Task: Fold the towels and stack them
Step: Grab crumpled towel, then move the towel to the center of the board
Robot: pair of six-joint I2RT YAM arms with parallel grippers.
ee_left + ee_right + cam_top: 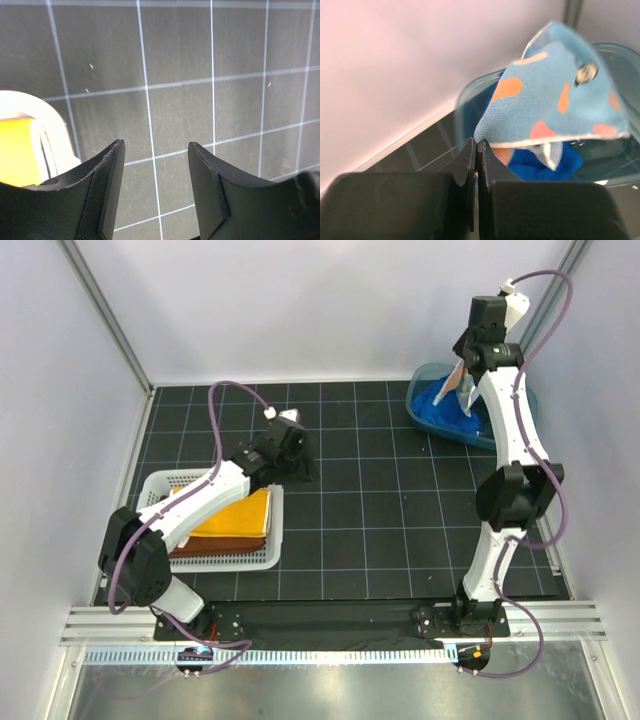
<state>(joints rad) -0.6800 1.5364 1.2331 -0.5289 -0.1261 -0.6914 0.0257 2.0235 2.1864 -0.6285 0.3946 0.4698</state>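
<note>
Above the far-right tub [462, 102], right gripper [477, 145] pinches a corner of the spotted towel [555, 105], cloth hanging toward the tub; left gripper [156, 185] spread near basket [245, 562].

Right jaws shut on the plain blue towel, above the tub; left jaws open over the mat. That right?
One thing is wrong: the right jaws are shut on the spotted light-blue towel, not the plain blue towel, which lies in the tub. The right wrist view shows it. The rest holds: above the tub, left jaws open over the mat.
</note>
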